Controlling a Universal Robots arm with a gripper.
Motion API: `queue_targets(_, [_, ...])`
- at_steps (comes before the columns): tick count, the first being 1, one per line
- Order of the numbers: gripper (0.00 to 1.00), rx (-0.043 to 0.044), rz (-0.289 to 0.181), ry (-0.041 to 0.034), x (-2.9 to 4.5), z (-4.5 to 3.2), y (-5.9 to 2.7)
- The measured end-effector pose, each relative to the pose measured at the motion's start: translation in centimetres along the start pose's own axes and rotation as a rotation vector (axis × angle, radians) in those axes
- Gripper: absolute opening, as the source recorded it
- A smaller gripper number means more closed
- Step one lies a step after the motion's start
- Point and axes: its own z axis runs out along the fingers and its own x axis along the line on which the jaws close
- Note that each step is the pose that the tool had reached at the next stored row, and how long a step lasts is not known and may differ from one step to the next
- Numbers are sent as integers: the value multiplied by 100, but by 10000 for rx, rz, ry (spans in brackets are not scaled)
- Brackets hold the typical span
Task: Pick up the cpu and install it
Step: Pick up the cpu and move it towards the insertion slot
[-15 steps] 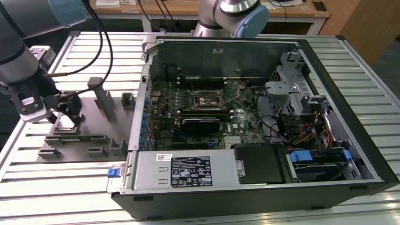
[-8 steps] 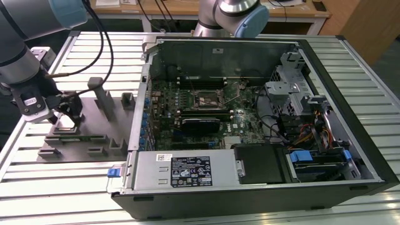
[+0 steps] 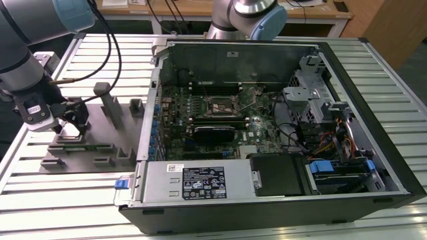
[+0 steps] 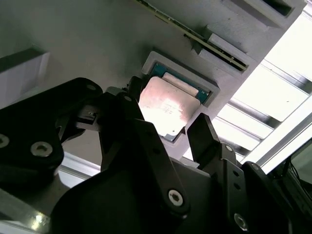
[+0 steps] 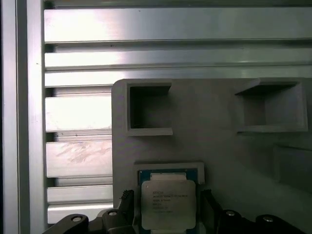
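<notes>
Several bare slats of counter (image 3: 20, 185) lie open past the grey tray (image 3: 100, 135) at the exterior view's left, where the claw (image 3: 69, 131) hangs spread, fingers (image 5: 126, 204) flanking, not pinching, the cpu (image 5: 168, 202) in its tray recess, left of the open computer case (image 3: 267, 125).

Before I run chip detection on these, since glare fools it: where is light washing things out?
In the second wrist view, glare whitens much of the cpu and the table slats blow out; in the first wrist view the cpu is evenly lit, with bright bands on the table slats; in the exterior view the cpu's top and the table slats at the left and front are washed out white, the computer case interior darker.
</notes>
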Motion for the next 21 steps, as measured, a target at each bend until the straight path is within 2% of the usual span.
queue_targets(21, [65,-8,-152,6,-13,0,3])
